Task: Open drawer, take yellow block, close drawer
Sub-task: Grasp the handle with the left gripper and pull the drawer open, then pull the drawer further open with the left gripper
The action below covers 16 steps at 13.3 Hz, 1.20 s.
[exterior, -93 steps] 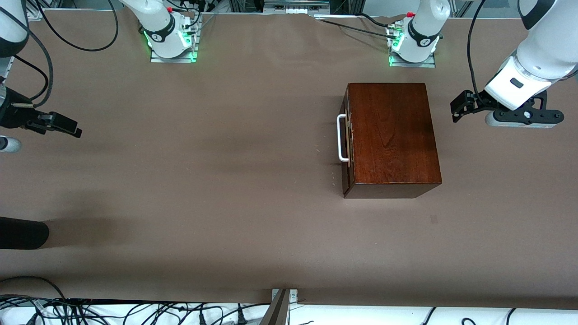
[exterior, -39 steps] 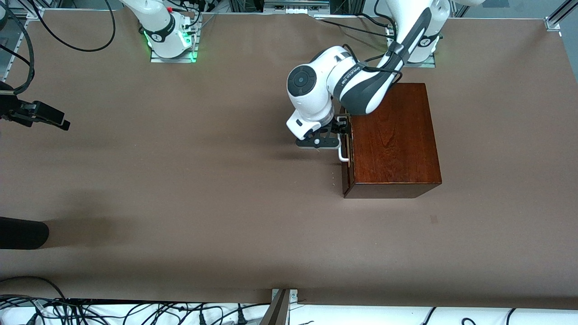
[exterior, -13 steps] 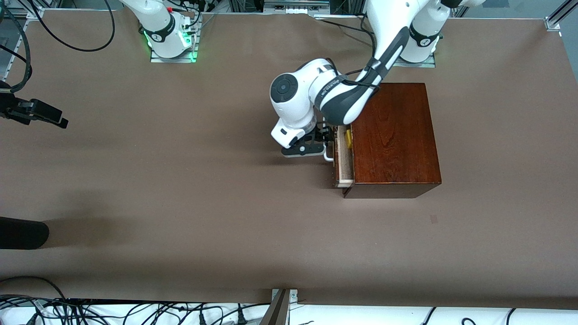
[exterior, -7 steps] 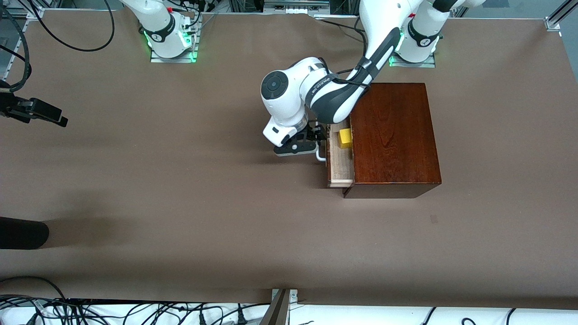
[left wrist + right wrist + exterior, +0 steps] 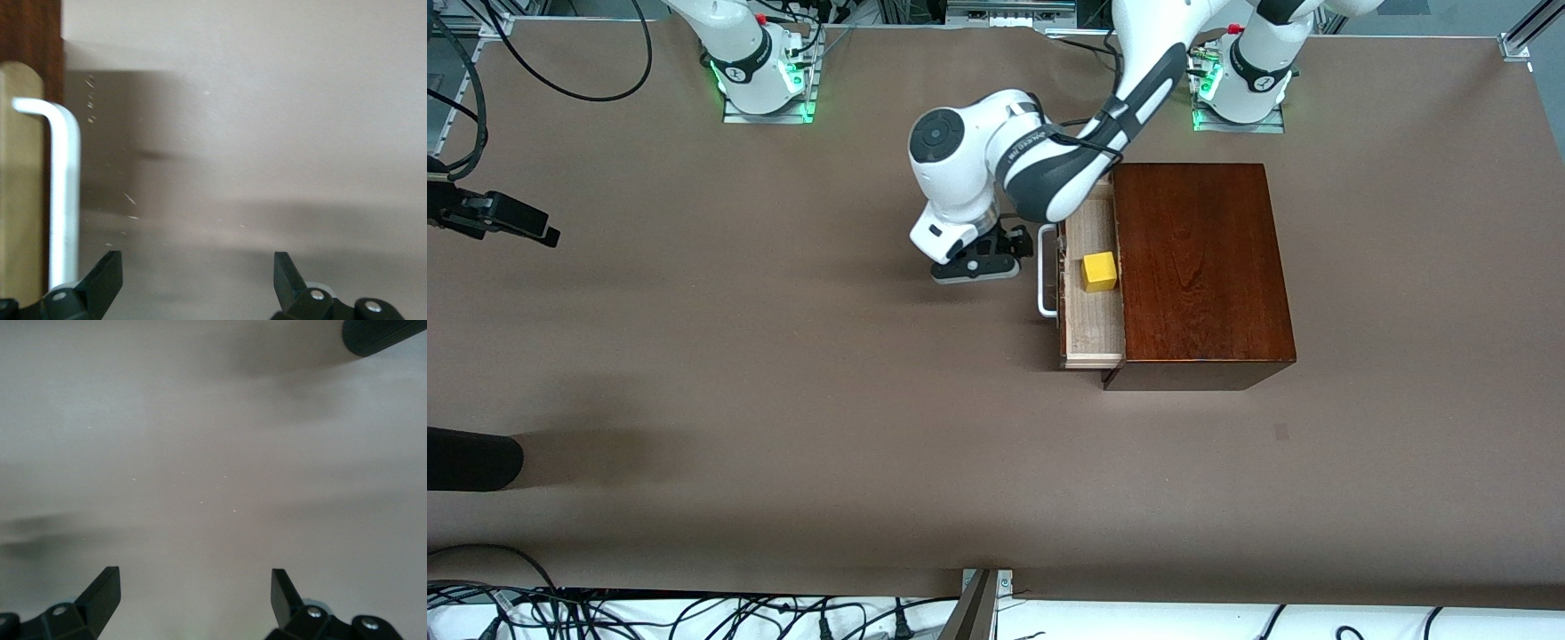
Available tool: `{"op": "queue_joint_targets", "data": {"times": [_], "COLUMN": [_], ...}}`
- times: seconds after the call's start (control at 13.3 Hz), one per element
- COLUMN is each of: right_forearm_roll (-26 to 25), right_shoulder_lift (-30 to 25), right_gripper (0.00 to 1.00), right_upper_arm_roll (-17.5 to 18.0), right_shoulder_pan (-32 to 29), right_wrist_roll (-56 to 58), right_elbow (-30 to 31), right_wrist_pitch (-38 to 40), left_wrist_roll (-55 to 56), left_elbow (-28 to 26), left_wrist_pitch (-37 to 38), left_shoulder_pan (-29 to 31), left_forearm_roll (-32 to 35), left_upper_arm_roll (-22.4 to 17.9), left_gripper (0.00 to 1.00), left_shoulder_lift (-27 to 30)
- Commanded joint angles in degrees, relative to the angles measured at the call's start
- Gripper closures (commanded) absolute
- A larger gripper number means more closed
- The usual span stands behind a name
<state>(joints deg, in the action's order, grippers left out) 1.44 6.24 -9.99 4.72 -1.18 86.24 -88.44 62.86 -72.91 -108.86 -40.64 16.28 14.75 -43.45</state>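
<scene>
The drawer [image 5: 1089, 329] stands pulled out of the reddish-brown wooden box [image 5: 1200, 267], toward the right arm's end of the table. The yellow block [image 5: 1100, 271] lies on its pale wood floor, close to the box's edge. The white handle [image 5: 1047, 274] sticks out from the drawer front. My left gripper [image 5: 1019, 243] hangs low just in front of the handle, open and empty. In the left wrist view the handle [image 5: 65, 193] lies just outside one finger [image 5: 103, 280] of the left gripper [image 5: 195, 277]. My right gripper [image 5: 534, 229] waits open over the right arm's end of the table, with only tabletop between its fingers [image 5: 107, 593].
A black cylinder [image 5: 471, 458] pokes in at the table's edge at the right arm's end, nearer the front camera, and shows in the right wrist view as a black cylinder [image 5: 387, 337]. Brown tabletop [image 5: 827, 373] spreads around the box.
The drawer has slid farther out toward the right arm's end, uncovering the whole yellow block. My left gripper has drawn back off the handle. The right arm has stayed put.
</scene>
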Motion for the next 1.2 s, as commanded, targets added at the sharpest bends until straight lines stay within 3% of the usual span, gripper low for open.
{"op": "queue_joint_targets", "data": {"times": [0.0,1.12], "right_forearm_roll": [-1.9,-1.3], "right_shoulder_lift": [-0.2,-0.1], "right_gripper": [0.0,0.0], "right_upper_arm_roll": [0.9,2.6], "right_shoulder_pan": [-0.1,1.3], "right_wrist_roll": [-0.4,-0.8], "right_elbow": [-0.9,-0.9], "right_wrist_pitch": [1.3,1.3], "left_wrist_roll": [0.7,-11.8], "left_elbow": [4.1,3.7], "left_wrist_pitch": [0.6,4.9], "left_shoulder_pan": [-0.7,5.6], "left_forearm_roll": [-0.9,0.3], "left_upper_arm_roll": [-0.2,-1.0], "left_gripper": [0.0,0.0], "left_shoulder_lift": [-2.8,-0.1]}}
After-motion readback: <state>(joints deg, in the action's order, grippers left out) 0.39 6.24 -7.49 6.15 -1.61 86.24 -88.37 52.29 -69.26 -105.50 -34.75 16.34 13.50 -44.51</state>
